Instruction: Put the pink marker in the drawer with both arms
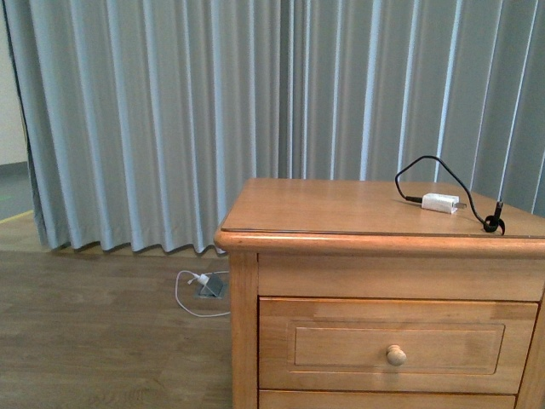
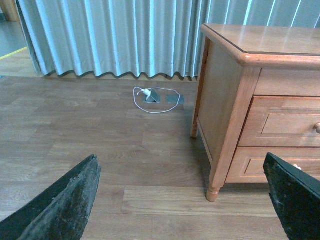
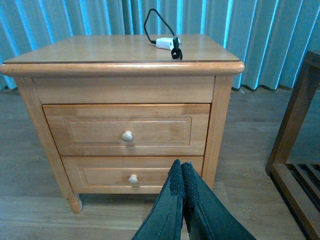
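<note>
The pink marker is out of view in every frame. The drawer (image 1: 341,341), the upper one of the honey-coloured cabinet (image 1: 243,341), is closed, with its round pale knob (image 1: 396,355) in the middle. The right wrist view shows the same closed drawer (image 3: 95,131) above the lower one (image 3: 100,176). My right gripper (image 3: 181,172) is shut with nothing between its fingers, low in front of the cabinet. My left gripper (image 2: 182,200) is wide open over bare floor to the left of the cabinet, and the drawer (image 2: 285,122) shows at the edge of its view. Neither arm appears in the front view.
A white charger plug (image 1: 440,203) with a looping black cable lies on the cabinet top (image 3: 100,50). A floor socket with a white cable (image 2: 152,96) sits by the grey curtain (image 1: 170,119). A dark wooden furniture frame (image 3: 295,125) stands to the cabinet's right.
</note>
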{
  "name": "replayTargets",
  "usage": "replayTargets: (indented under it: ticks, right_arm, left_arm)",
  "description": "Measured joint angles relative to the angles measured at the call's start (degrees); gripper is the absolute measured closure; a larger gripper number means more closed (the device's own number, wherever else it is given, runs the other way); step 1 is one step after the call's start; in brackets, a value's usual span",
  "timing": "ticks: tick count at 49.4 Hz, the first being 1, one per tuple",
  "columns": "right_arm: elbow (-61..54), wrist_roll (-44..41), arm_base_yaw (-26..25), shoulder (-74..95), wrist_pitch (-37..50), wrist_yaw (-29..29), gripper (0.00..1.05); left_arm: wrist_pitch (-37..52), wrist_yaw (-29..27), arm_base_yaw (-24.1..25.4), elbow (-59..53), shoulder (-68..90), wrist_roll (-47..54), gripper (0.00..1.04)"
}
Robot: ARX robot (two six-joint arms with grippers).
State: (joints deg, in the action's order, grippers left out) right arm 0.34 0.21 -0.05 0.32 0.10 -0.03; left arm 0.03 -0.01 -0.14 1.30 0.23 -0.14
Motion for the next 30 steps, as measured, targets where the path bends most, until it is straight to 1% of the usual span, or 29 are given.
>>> replayTargets:
  ticks: [11,16,19,30]
  right_arm:
    - [0.0,-0.1,0.0,-0.1,0.0,0.0,1.02]
    - [0.0,-0.1,0.0,-0.1,0.0,0.0,0.85]
    - [0.0,-0.1,0.0,-0.1,0.0,0.0,0.69]
    - [0.0,-0.1,0.0,-0.1,0.0,0.0,0.3]
  left_arm:
    - [0.0,0.0,0.0,0.0,0.0,0.0,0.06]
    - [0.0,0.0,0.0,0.0,0.0,0.0,0.06]
    - [0.0,0.0,0.0,0.0,0.0,0.0,0.06]
    - [0.0,0.0,0.0,0.0,0.0,0.0,0.06]
